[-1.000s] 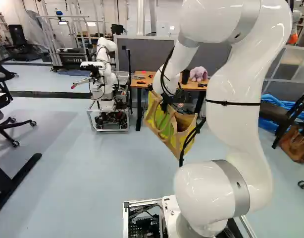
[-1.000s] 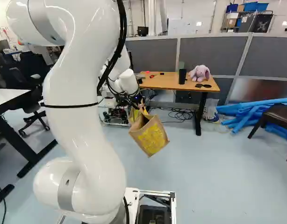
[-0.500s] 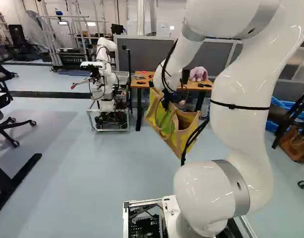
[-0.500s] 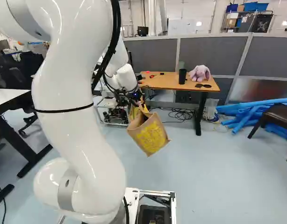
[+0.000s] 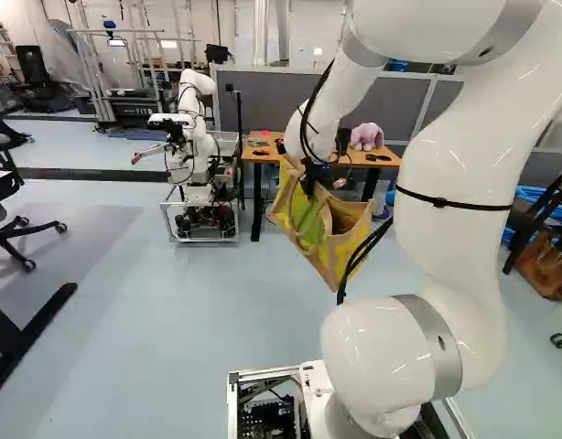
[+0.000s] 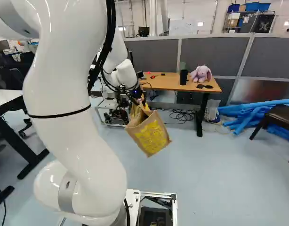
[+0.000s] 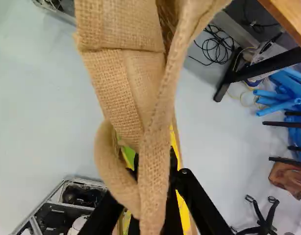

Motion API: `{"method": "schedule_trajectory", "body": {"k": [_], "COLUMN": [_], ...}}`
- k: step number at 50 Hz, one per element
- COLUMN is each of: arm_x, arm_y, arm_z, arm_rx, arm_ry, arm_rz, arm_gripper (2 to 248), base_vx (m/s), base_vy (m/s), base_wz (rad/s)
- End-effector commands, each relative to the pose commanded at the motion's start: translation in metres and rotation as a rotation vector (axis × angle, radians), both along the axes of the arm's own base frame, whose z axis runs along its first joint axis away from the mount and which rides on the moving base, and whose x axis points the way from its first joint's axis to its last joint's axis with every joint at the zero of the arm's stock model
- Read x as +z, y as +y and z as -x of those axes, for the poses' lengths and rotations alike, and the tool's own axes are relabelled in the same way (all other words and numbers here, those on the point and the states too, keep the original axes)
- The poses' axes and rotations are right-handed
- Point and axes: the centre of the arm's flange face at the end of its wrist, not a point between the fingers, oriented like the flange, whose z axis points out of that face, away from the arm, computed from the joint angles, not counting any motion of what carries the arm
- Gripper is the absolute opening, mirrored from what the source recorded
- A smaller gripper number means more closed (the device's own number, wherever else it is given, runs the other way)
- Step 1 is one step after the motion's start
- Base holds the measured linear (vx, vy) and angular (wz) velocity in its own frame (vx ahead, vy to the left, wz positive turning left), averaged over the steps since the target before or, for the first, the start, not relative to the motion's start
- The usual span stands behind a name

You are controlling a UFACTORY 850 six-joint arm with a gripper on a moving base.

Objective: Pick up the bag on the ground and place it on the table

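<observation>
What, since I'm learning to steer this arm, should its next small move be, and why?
I would probably raise the bag a little before moving it toward the table. The gripper is closed on a handle, and the bag hangs in the air, short of the table; its bottom looks lower than the table's top.

In the right base view, a lavender plush rabbit (image 6: 201, 74) sits beside a black cylindrical cup (image 6: 183, 77), dark sunglasses (image 6: 204, 86) lying just in front of the rabbit. Grey partition panels (image 6: 210, 54) stand behind. Blue foam tubes (image 6: 250, 112) are heaped near a dark padded chair (image 6: 282, 116); loops of thin black cable (image 6: 183, 116) lie on the floor. The left base view records a brown leather handbag (image 5: 545, 266) at the right and another robot (image 5: 200, 142), white-armed, left of centre.
</observation>
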Motion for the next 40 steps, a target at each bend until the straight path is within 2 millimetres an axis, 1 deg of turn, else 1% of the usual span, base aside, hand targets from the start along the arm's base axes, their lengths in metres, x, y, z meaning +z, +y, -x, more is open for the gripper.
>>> {"method": "schedule_trajectory", "body": {"k": [25, 40], "arm_x": [-0.001, 0.014], "arm_y": [-0.001, -0.002], "arm_z": [-0.008, -0.007], "arm_rx": [-0.033, -0.052], "arm_ry": [0.055, 0.060], "arm_rz": [0.006, 0.008], "arm_gripper": [30, 30], "base_vx": [0.000, 0.000], "base_vy": [0.000, 0.000], "base_wz": [0.000, 0.000]}}
